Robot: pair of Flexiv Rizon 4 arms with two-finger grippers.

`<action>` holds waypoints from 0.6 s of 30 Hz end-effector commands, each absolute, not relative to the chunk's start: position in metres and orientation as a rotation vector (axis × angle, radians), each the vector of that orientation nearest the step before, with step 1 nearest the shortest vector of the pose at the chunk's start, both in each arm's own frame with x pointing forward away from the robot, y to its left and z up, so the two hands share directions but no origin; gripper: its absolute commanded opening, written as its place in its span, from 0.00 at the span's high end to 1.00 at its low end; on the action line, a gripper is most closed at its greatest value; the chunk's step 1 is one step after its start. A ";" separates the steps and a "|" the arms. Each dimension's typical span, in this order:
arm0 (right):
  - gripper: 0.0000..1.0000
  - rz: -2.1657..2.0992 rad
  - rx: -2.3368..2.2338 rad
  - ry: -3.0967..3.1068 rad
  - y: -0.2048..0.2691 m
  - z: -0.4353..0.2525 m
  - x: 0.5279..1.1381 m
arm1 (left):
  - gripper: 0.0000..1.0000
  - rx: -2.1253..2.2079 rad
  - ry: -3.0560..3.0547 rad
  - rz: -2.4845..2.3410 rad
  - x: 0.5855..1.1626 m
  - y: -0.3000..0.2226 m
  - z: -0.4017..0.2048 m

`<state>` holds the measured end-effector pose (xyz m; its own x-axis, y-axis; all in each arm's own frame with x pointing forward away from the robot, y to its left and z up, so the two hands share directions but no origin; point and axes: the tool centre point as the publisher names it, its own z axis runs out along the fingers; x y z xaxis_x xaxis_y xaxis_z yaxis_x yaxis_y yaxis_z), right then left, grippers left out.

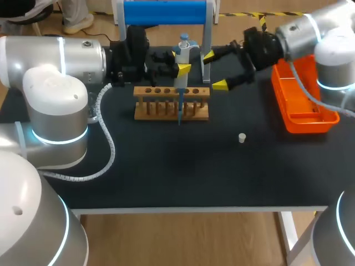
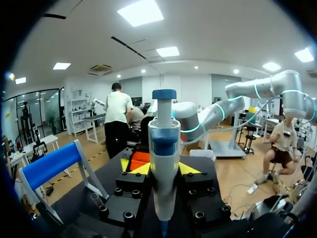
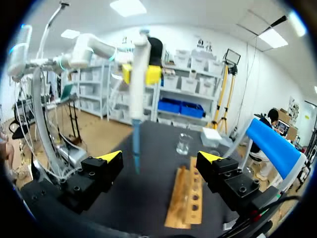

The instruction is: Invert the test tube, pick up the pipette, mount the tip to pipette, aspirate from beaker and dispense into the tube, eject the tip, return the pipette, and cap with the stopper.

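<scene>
Our left gripper [image 1: 181, 62] is clamped on the pipette [image 1: 181, 83], holding its barrel from two sides. The pipette's long axis is vertical, with the blue tip [image 1: 179, 111] pointing down over the bare table top in front of the wooden rack [image 1: 172, 102]. Our right gripper [image 1: 215, 70] is spread wide and empty, just beside the pipette. The beaker [image 3: 184, 144] stands ahead of it, past the rack's far end. We judge the left arm nearer the beaker. The stopper [image 1: 242, 137] lies on the surface [image 1: 166, 166], well apart from both grippers.

No text, number, label or sign can be read on the pipette [image 1: 181, 75] or elsewhere.
</scene>
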<state>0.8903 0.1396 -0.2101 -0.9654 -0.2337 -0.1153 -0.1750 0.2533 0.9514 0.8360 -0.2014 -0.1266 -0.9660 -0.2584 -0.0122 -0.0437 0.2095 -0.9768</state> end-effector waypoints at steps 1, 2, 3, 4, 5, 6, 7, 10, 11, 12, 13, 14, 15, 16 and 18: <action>0.00 -1.910 0.383 -2.389 0.126 -0.206 0.874 | 1.00 -0.288 2.307 -1.851 0.836 -0.200 -0.126; 0.00 -1.926 0.379 -2.371 0.126 -0.204 0.872 | 1.00 -0.288 2.307 -1.851 0.836 -0.200 -0.126; 0.00 -1.938 0.375 -2.354 0.127 -0.203 0.871 | 1.00 -0.288 2.307 -1.851 0.836 -0.200 -0.126; 0.00 -1.950 0.371 -2.334 0.128 -0.201 0.869 | 1.00 -0.288 2.307 -1.851 0.836 -0.200 -0.126; 0.00 -1.963 0.366 -2.313 0.129 -0.198 0.866 | 1.00 -0.288 2.307 -1.851 0.836 -0.200 -0.126; 0.00 -1.969 0.366 -2.299 0.130 -0.197 0.864 | 1.00 -0.288 2.307 -1.851 0.836 -0.200 -0.126; 0.00 -1.976 0.367 -2.286 0.132 -0.195 0.861 | 1.00 -0.288 2.307 -1.851 0.836 -0.200 -0.126; 0.00 -2.005 0.372 -2.250 0.138 -0.190 0.852 | 1.00 -0.288 2.307 -1.851 0.836 -0.200 -0.126; 0.00 -2.020 0.375 -2.245 0.141 -0.188 0.848 | 1.00 -0.288 2.307 -1.851 0.836 -0.200 -0.126; 0.00 -2.030 0.372 -2.240 0.144 -0.187 0.846 | 1.00 -0.288 2.307 -1.851 0.836 -0.200 -0.126; 0.00 -2.036 0.372 -2.227 0.146 -0.185 0.843 | 1.00 -0.288 2.307 -1.851 0.836 -0.200 -0.126; 0.00 -2.057 0.360 -2.233 0.148 -0.184 0.841 | 1.00 -0.288 2.307 -1.851 0.836 -0.200 -0.126; 0.00 -2.075 0.358 -2.242 0.150 -0.182 0.839 | 1.00 -0.288 2.307 -1.851 0.836 -0.200 -0.126; 0.00 -2.081 0.356 -2.241 0.152 -0.182 0.838 | 1.00 -0.288 2.307 -1.851 0.836 -0.200 -0.126; 0.00 -2.093 0.321 -2.246 0.158 -0.181 0.836 | 1.00 -0.288 2.307 -1.851 0.836 -0.200 -0.126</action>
